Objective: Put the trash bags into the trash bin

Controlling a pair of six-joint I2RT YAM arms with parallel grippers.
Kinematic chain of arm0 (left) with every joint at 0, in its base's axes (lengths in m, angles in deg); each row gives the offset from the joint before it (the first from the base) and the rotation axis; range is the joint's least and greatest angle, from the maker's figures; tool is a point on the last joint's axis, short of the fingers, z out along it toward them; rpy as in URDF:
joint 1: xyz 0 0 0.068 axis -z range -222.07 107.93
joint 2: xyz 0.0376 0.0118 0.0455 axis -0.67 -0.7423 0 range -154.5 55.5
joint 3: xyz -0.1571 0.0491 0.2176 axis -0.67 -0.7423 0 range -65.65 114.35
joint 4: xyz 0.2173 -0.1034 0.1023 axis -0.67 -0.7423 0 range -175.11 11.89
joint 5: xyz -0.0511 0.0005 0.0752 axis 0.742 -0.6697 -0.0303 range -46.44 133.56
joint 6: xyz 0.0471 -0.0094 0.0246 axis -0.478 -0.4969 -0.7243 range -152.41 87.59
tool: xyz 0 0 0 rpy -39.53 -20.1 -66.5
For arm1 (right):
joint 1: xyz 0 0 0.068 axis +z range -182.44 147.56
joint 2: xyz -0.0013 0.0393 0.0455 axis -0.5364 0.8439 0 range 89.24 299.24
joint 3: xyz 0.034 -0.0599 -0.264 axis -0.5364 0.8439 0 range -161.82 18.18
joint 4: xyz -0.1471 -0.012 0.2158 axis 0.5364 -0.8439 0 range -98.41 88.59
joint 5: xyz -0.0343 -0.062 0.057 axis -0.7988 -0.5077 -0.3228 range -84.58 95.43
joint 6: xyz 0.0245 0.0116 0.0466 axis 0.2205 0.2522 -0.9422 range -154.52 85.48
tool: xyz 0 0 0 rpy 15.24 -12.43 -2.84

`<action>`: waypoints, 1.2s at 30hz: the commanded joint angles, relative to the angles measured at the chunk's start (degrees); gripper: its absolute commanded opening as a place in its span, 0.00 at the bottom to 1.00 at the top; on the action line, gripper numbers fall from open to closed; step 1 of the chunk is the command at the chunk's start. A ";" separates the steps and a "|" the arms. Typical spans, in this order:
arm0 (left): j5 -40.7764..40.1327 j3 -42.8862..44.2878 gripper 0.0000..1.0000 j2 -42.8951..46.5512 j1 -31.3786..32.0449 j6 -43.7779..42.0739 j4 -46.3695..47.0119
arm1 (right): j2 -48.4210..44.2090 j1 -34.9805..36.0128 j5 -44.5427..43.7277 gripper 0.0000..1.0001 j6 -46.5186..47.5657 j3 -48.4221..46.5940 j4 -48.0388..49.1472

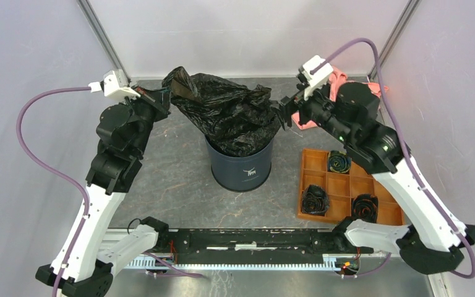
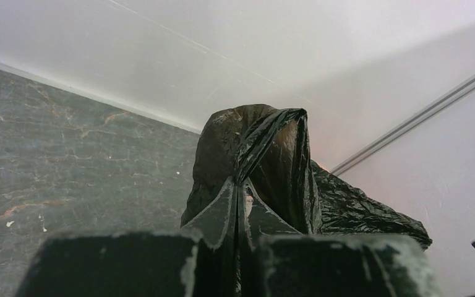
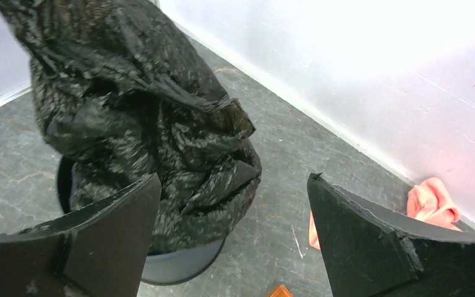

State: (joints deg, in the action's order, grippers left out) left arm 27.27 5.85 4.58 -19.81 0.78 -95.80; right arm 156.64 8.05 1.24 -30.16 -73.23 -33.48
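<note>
Two-arm bagging of a bin, seen from above and from both wrists. The trash bag, a wrinkled black film, stands with its lower part inside the navy trash bin at the middle of the table. Its upper part is heaped above the rim and spills over the far and right sides.

The left gripper meets the bag at its upper left corner. In the left wrist view its fingers are pressed together with a pleat of film pinched between them, and the bag rises straight ahead.

The right gripper is level with the heap, just beside its right flank. Its jaws are spread wide and hold nothing, and whether a fingertip brushes the film cannot be told. From the right wrist, the bag lies ahead and to the left of the gripper, with the bin's rim below it.

The coming move probably turns on this side-by-side relation. The free right edge lies directly in front of the open gripper and on the far side from the held corner, so the right arm is the nearer one to seize it.
</note>
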 commanded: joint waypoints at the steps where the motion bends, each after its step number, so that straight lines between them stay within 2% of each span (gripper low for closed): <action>1: -0.97 -0.43 0.02 0.78 -0.09 2.53 0.72 | -2.16 0.26 6.11 0.93 -1.16 5.66 0.67; 4: -0.56 -0.41 0.02 0.90 -0.04 2.67 0.44 | 0.09 0.26 10.71 0.85 -2.54 9.70 3.32; 7: -0.47 -0.11 0.02 1.22 -0.03 2.43 -0.25 | 3.97 0.98 9.78 0.78 -2.20 10.90 4.83; 12: 0.06 0.39 0.02 1.55 -0.03 2.38 -1.68 | 12.41 6.99 0.83 0.68 -0.33 8.45 5.81; 15: 0.55 -0.11 0.02 1.78 -0.09 2.54 -1.53 | 17.84 8.55 -2.78 0.58 -3.97 8.03 6.74; 18: 0.06 0.37 0.02 1.28 -0.10 1.76 -2.28 | 21.63 8.55 -6.37 0.54 -8.06 8.79 7.00; 22: 0.62 -0.49 0.02 1.25 -0.09 2.38 -3.44 | 20.45 8.51 -11.66 0.56 -7.57 12.60 7.76; 29: 15.28 -0.14 0.02 -1.02 -0.09 11.52 -0.76 | 10.02 8.00 -7.34 0.62 -3.04 9.08 4.08; 33: 23.29 0.53 0.02 -1.90 -0.07 15.87 3.66 | 3.66 8.03 -4.46 0.81 0.77 10.08 3.60; 36: 23.21 3.89 0.02 -2.96 -0.07 13.61 0.74 | 0.26 8.06 -4.14 0.90 3.38 10.86 3.51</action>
State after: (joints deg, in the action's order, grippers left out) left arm 45.21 4.93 2.15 -19.81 11.99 -96.87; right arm 160.88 16.22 -4.49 -31.42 -60.91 -30.25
